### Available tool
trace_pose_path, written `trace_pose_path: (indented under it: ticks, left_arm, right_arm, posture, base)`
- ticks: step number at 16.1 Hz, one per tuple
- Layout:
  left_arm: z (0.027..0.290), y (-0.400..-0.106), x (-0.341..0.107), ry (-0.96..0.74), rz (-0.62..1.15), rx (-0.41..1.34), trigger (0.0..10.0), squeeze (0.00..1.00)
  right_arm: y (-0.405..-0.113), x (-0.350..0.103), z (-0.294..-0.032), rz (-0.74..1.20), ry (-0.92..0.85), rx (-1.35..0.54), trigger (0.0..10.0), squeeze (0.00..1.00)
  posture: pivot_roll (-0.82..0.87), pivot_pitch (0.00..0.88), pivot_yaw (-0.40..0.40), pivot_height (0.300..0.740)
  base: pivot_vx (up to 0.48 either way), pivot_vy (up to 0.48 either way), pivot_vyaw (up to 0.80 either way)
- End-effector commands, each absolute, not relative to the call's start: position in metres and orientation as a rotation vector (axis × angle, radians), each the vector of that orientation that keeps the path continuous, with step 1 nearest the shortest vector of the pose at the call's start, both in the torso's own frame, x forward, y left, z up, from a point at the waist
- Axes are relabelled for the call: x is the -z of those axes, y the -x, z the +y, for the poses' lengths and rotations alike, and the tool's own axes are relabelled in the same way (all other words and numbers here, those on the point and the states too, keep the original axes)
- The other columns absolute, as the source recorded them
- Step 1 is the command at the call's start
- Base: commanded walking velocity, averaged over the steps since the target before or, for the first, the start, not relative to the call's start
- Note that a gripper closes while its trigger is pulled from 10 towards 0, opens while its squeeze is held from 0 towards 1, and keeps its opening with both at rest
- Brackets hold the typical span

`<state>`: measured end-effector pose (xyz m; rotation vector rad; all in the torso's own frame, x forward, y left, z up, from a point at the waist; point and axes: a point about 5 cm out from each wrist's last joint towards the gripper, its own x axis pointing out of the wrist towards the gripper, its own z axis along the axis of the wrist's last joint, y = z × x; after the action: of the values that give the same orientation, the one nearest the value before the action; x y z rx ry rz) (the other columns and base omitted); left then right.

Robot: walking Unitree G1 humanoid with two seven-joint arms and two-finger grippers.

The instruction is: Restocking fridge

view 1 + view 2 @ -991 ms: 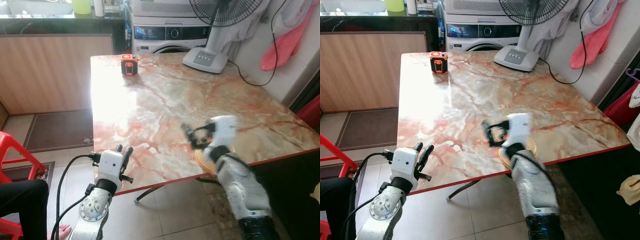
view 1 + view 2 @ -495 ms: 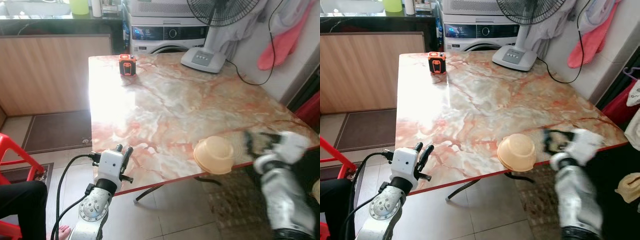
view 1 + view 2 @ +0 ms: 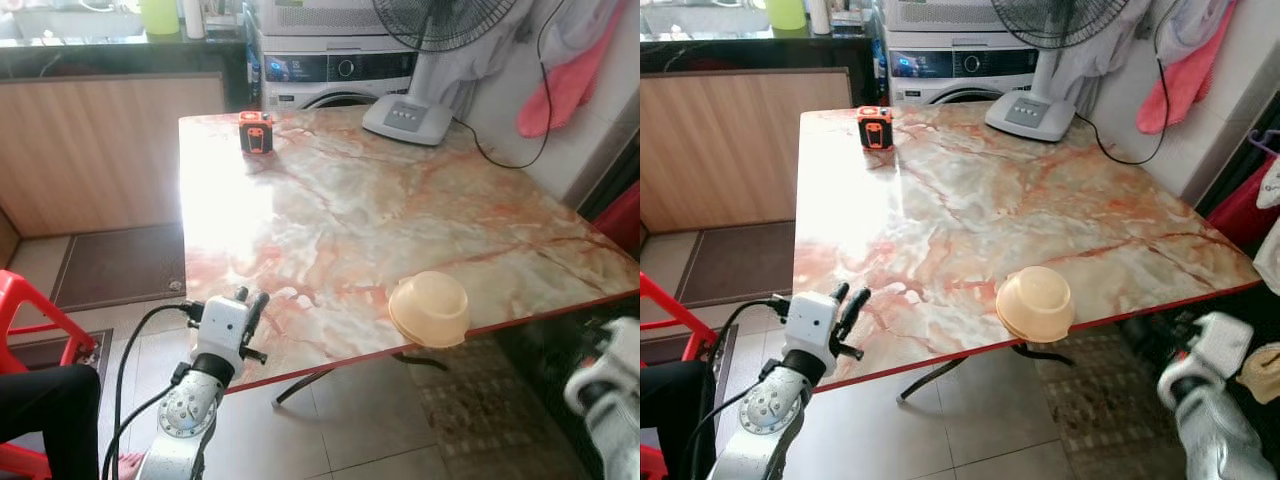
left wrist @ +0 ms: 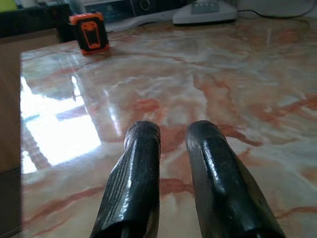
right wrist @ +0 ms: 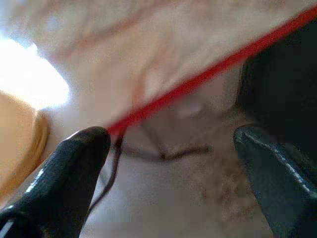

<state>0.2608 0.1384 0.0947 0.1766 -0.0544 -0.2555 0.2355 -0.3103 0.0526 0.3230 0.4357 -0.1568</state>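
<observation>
A pale orange bowl (image 3: 430,308) lies upside down on the marble table (image 3: 340,210), at its red front edge. My right gripper (image 5: 173,148) is open, its fingers wide apart, and hangs just past the table edge on the right, blurred in the head views (image 3: 1170,340). In the right wrist view the bowl (image 5: 20,144) sits off to one side, clear of the fingers. My left gripper (image 3: 248,300) is open and empty, level with the table's front left edge, pointing across the tabletop (image 4: 171,163).
An orange-and-black tape measure (image 3: 256,131) and a fan base (image 3: 408,118) with a black cable stand at the far side. A washing machine (image 3: 340,65) is behind the table. A red chair (image 3: 30,320) and a person's leg (image 3: 40,400) are on my left.
My right gripper has swung from over the bowl to the right and down past the table edge. The bowl stays on the table. The left arm has not moved.
</observation>
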Motion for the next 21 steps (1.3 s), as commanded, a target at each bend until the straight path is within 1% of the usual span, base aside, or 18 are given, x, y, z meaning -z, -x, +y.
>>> trace_pose_path:
  ticks: [1,2,4,6,7,9,10,11,12,14,15,17,19,21]
  left_arm:
    - [0.133,-0.262,-0.096,-0.162,-0.053,0.282,10.0,0.00]
    - [0.134,-0.262,-0.096,-0.162,-0.051,0.284,10.0,0.00]
    - [0.137,-0.264,-0.096,-0.162,-0.049,0.281,10.0,0.00]
    - [0.139,-0.264,-0.097,-0.160,-0.048,0.276,10.0,0.00]
    - [0.139,-0.264,-0.097,-0.158,-0.047,0.274,10.0,0.00]
    - [0.139,-0.264,-0.097,-0.154,-0.046,0.278,10.0,0.00]
    - [0.139,-0.264,-0.097,-0.152,-0.044,0.278,10.0,0.00]
    - [0.145,-0.264,-0.096,-0.127,-0.046,0.267,10.0,0.00]
    - [0.156,-0.263,-0.094,-0.096,-0.053,0.244,10.0,0.00]
    - [0.178,-0.256,-0.080,-0.141,-0.023,0.170,10.0,0.00]
    - [0.183,-0.252,-0.077,-0.153,-0.011,0.152,10.0,0.00]
    - [0.187,-0.247,-0.072,-0.156,0.007,0.132,10.0,0.00]
    - [0.184,-0.247,-0.068,-0.145,0.007,0.130,10.0,0.00]
    - [0.181,-0.247,-0.067,-0.137,0.002,0.129,10.0,0.00]
  right_arm:
    - [-0.234,-0.049,-0.310,0.479,-0.327,0.111,10.0,0.00]
    - [-0.232,-0.043,-0.312,0.520,-0.348,0.097,10.0,0.00]
    - [-0.228,-0.024,-0.314,0.647,-0.357,0.166,10.0,0.00]
    - [-0.241,-0.035,-0.299,0.549,-0.532,0.112,10.0,0.00]
    - [-0.245,-0.039,-0.292,0.516,-0.593,0.101,10.0,0.00]
    - [-0.253,-0.047,-0.277,0.465,-0.686,0.084,10.0,0.00]
    - [-0.253,-0.049,-0.275,0.451,-0.704,0.077,10.0,0.00]
    - [-0.251,-0.052,-0.273,0.428,-0.737,0.070,10.0,0.00]
    - [-0.241,-0.048,-0.278,0.441,-0.748,0.106,10.0,0.00]
    - [-0.225,-0.039,-0.285,0.460,-0.752,0.149,10.0,0.00]
    - [-0.221,-0.038,-0.286,0.461,-0.758,0.158,10.0,0.00]
    - [-0.213,-0.033,-0.291,0.463,-0.777,0.199,10.0,0.00]
    - [-0.211,-0.026,-0.292,0.461,-0.821,0.228,10.0,0.00]
    - [-0.221,-0.035,-0.271,0.390,-0.900,0.108,10.0,0.00]
  posture:
    - [-0.08,0.000,-0.068,0.740]
    - [-0.07,0.000,-0.064,0.740]
    - [-0.07,0.000,-0.061,0.740]
    - [-0.06,0.000,-0.058,0.740]
    - [-0.06,0.000,-0.055,0.740]
    - [-0.05,0.000,-0.053,0.740]
    - [-0.05,0.000,-0.053,0.740]
    - [-0.08,0.000,-0.049,0.740]
    - [-0.09,0.000,-0.045,0.740]
    - [-0.11,0.000,-0.038,0.740]
    - [-0.11,0.000,-0.037,0.740]
    - [-0.10,0.000,-0.038,0.740]
    - [-0.10,0.000,-0.040,0.740]
    - [-0.09,0.000,-0.046,0.740]
  base:
    - [0.000,0.000,0.00]
    - [0.000,0.000,0.00]
    - [0.000,0.000,0.00]
    - [0.000,0.000,0.00]
    - [0.000,0.000,0.00]
    - [0.000,0.000,0.00]
    - [0.000,0.000,0.00]
    - [0.000,0.000,0.00]
    - [0.000,0.000,0.00]
    - [0.000,0.000,0.00]
    - [0.000,0.000,0.00]
    - [0.000,0.000,0.00]
    - [0.000,0.000,0.00]
    - [0.000,0.000,0.00]
